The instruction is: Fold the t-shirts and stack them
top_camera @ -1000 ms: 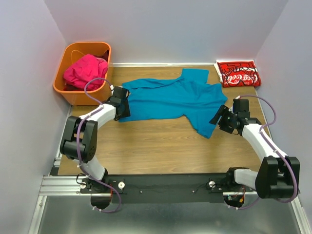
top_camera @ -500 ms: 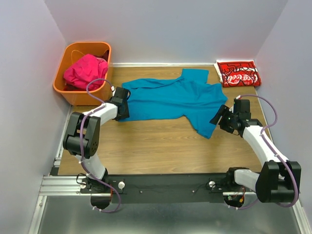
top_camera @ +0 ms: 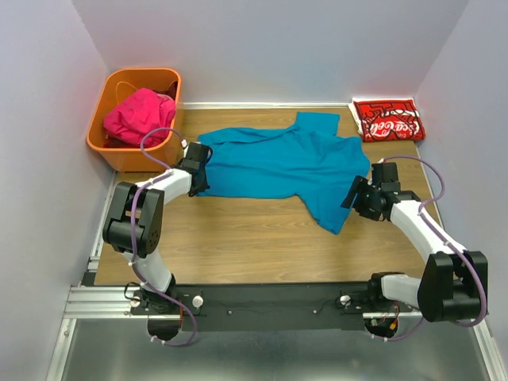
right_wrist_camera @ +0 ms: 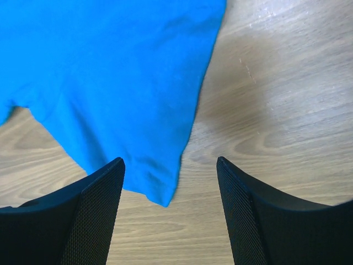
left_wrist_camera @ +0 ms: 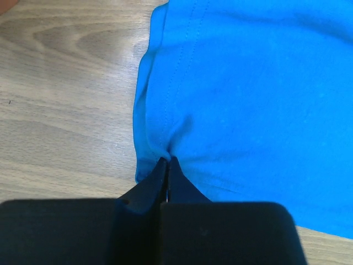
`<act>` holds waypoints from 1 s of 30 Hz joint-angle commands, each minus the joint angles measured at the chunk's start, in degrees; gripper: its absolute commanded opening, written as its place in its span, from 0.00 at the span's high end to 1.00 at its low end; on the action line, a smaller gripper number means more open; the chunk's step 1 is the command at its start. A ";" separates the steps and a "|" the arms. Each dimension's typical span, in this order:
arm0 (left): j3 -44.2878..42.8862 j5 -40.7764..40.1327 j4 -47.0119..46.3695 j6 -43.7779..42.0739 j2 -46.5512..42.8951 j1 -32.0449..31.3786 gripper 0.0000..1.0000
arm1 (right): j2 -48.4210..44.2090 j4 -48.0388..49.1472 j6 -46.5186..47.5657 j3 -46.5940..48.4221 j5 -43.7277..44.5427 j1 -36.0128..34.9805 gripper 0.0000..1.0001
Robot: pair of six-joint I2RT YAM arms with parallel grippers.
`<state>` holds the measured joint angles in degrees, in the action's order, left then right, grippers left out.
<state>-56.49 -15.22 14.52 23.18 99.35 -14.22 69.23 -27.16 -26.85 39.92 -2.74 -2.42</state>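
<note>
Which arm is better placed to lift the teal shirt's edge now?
Left. The left gripper is shut on the teal shirt, cloth puckered at its tips; the right gripper hangs open over a corner, holding nothing.

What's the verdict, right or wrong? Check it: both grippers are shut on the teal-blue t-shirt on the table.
Wrong in one point: only the left gripper is shut on the teal-blue t-shirt. The right gripper is open, jaws apart either side of the shirt's corner; the right wrist view shows it.
</note>
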 commanded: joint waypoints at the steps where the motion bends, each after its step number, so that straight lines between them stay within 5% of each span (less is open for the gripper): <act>1: 2.26 -1.65 2.35 -0.77 0.85 0.33 1.00 | 3.01 -2.90 0.31 2.70 6.51 -3.55 0.26; 30: 2.61 0.11 -0.46 -4.11 -1.88 0.33 1.00 | 15.93 -9.23 -8.22 6.83 14.26 -14.20 0.47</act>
<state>-55.24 -15.29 13.08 19.92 98.48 -14.22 84.33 -34.72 -33.43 46.04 8.78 -16.14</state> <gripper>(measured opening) 0.009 0.537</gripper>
